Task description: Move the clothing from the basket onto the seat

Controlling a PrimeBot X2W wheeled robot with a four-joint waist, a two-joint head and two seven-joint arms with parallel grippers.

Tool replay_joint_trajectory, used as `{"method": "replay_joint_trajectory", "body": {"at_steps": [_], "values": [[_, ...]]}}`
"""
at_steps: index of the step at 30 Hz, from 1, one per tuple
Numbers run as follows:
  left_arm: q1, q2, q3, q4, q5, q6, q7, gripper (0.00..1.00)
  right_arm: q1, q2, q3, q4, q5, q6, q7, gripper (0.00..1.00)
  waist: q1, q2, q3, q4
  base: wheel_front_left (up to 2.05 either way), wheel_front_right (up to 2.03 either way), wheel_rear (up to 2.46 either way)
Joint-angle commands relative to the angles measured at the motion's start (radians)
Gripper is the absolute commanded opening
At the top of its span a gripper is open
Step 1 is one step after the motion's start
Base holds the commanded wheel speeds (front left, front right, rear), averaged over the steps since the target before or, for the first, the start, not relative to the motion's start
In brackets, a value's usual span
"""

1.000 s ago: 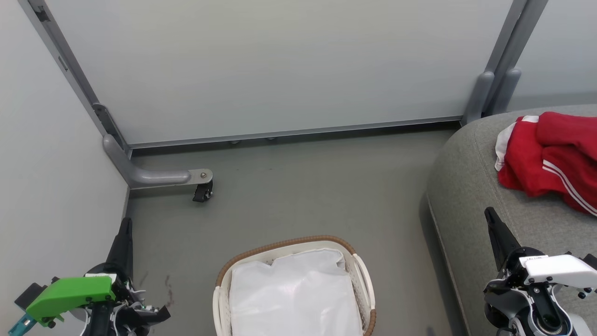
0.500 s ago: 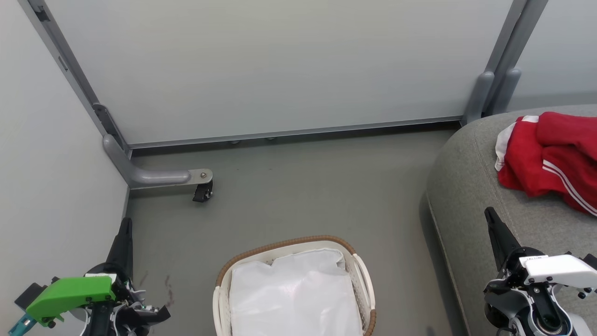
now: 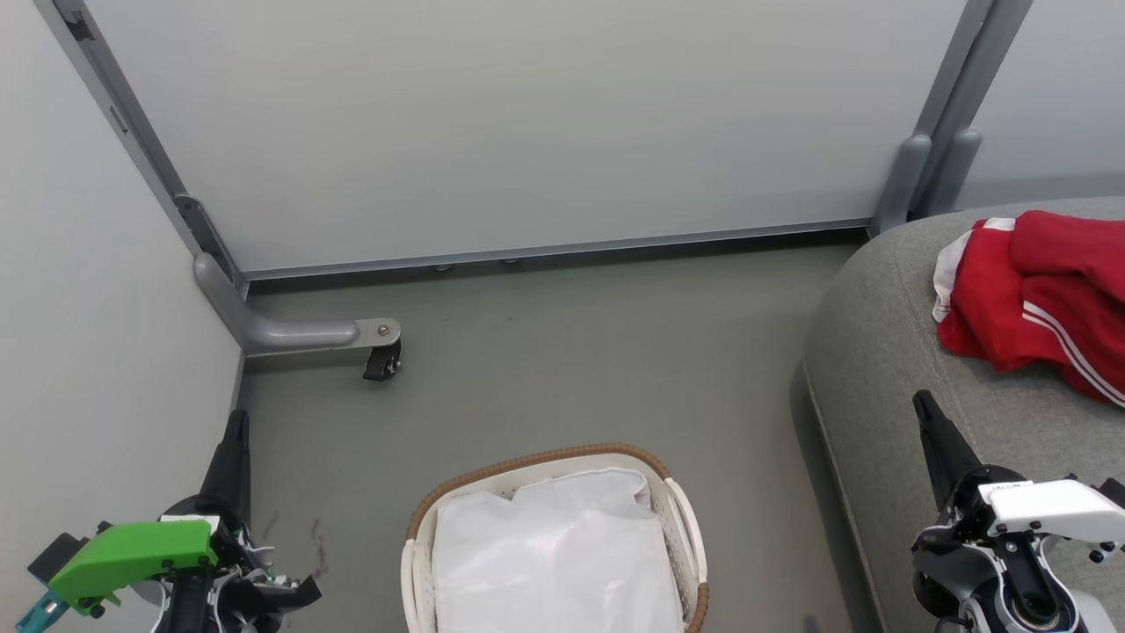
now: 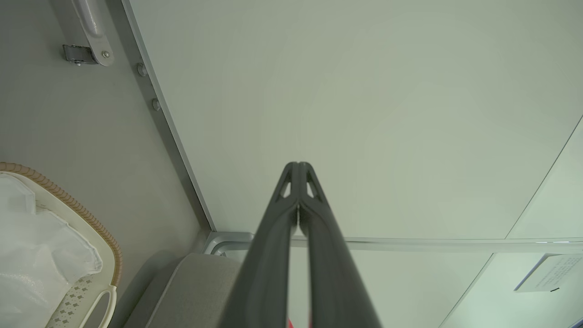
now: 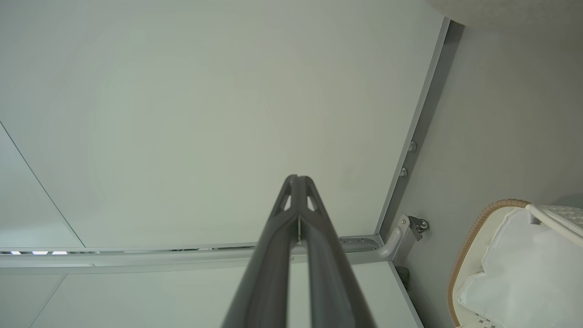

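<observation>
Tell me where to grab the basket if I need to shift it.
I'd take the white side handle of the basket from above with the right gripper: it bows outward, leaving a slot for one of the jaws.

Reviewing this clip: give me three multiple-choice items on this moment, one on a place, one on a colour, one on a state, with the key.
1. Where does the clothing lie?
A in the basket
B on the seat
C held in the air

2. What colour is the basket's rim?
A brown
B green
C red

3. How do the fingers of the left gripper stand?
A wide apart
B closed together at the tips
C clamped on the basket's rim

Key:
1 B, the red pile rests on the grey cushion.
2 A, a brown woven band tops the white wall.
3 B, the left wrist view shows both fingers meeting at the tips.
</observation>
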Motion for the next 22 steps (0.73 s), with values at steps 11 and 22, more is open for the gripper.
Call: {"method": "replay_joint_trajectory", "body": {"at_steps": [11,22], "values": [[-0.010,0.007,0.002,-0.002,-0.003,-0.004,0.003,0.00,0.003,-0.006,-0.002,-0.002,0.003,0.000,0.003,0.00,0.0000,0.0000,0.000,0.000,0.00,0.00,0.00],[-0.010,0.007,0.002,-0.002,-0.003,-0.004,0.003,0.00,0.003,-0.006,-0.002,-0.002,0.003,0.000,0.003,0.00,0.0000,0.0000,0.000,0.000,0.00,0.00,0.00]]}}
